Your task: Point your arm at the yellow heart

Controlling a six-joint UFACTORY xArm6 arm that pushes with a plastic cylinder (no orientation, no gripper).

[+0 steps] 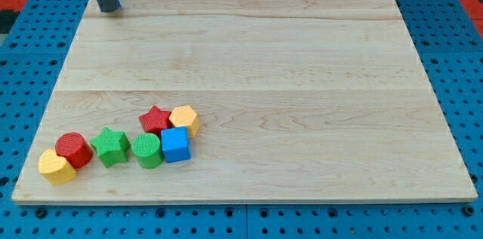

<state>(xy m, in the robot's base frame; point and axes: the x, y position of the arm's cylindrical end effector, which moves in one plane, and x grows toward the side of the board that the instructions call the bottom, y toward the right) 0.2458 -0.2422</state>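
The yellow heart lies at the board's bottom left corner, touching a red cylinder on its upper right. My tip rests on the board at the view's top left, far above the heart and right at a small blue block. A second yellow block, many-sided, sits to the right in the cluster.
A row of blocks runs right from the heart: a green star, a green cylinder and a blue cube. A red star sits just above them. The wooden board lies on a blue pegboard.
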